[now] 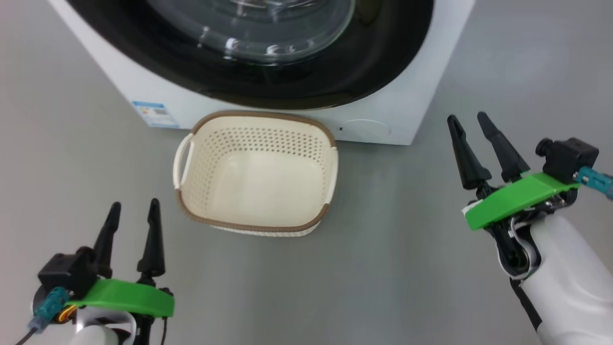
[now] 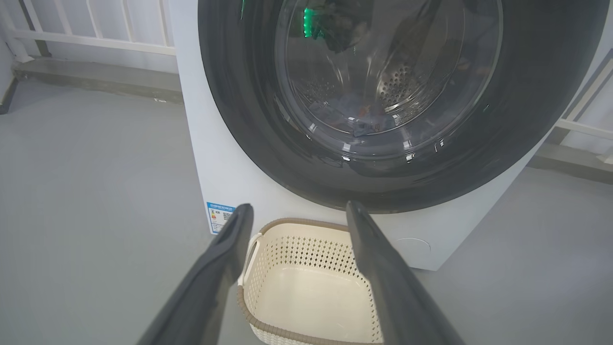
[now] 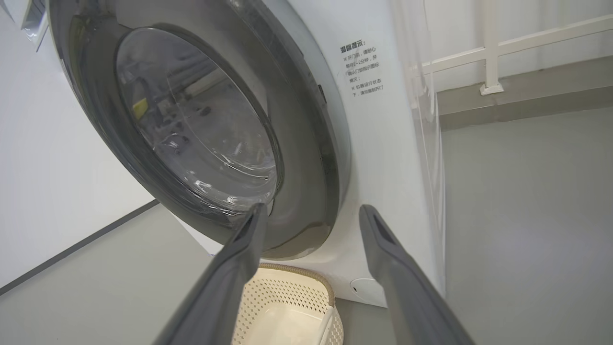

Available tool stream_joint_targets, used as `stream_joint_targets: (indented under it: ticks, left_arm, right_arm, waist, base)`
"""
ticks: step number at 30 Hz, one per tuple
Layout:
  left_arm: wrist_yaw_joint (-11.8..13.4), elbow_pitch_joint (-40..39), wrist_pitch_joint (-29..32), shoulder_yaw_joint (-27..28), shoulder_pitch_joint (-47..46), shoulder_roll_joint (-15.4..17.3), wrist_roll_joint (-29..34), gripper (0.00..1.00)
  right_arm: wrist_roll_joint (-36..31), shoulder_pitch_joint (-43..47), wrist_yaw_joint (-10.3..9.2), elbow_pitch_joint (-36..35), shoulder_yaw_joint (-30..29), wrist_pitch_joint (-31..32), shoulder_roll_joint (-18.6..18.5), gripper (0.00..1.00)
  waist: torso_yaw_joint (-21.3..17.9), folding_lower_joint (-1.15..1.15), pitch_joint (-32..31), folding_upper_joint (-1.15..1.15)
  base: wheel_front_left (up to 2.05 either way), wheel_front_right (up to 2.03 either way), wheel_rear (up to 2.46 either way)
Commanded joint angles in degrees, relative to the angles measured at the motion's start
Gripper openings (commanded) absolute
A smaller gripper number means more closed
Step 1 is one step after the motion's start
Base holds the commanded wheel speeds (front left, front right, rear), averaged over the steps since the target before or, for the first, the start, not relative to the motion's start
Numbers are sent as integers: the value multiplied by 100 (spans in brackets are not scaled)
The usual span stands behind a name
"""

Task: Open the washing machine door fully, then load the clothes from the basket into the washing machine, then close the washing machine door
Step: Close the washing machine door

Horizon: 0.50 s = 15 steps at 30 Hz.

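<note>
A white washer (image 1: pixel 397 115) stands on a grey floor (image 1: pixel 392 249). Its round door (image 1: pixel 383 62), black-rimmed with a clear glass bowl, lies closed against the front. Through the glass, in the left wrist view, blue clothes (image 2: pixel 364 120) lie at the bottom of the steel drum. A cream basket (image 1: pixel 268 139) with a brown rim sits on the floor just in front of the washer, below the door, with nothing in it.

The left gripper (image 1: pixel 134 204) hovers at the lower left, near the basket's near left corner, its two dark fingers spread wide, holding and touching nothing. The right gripper (image 1: pixel 467 117) hangs to the right of the basket, beside the washer's front corner, fingers likewise apart and empty.
</note>
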Motion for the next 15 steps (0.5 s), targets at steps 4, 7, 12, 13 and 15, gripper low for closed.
stream_joint_targets:
  ticks: [4, 7, 12, 13, 15]
  left_arm:
    - [-14, 80, -37, 449, 84, 246, 74, 100]
    - [-14, 133, -37, 608, 178, 257, 125, 100]
    - [-14, 38, -37, 734, 690, 395, 313, 100]
    - [-14, 36, -37, 741, 725, 400, 320, 100]
    - [-14, 37, -37, 733, 789, 423, 333, 100]
  right_arm:
    - [-87, 460, 8, -197, -24, -27, 55, 100]
    - [-113, 650, 8, -199, -110, -27, 64, 100]
    - [-226, 1394, 8, -209, -500, -27, -89, 100]
    - [-233, 1440, 8, -212, -530, -27, -102, 100]
    - [-251, 1540, 8, -211, -597, -27, -128, 100]
  waist:
    - [-603, 0, -368, 0]
    - [-794, 0, -464, 0]
    - [-1374, 0, -782, 0]
    - [-1393, 0, -812, 0]
    - [-1424, 0, -851, 0]
  base:
    - [0, 0, 0]
    - [0, 0, 0]
    - [0, 0, 0]
    - [0, 0, 0]
    - [0, 0, 0]
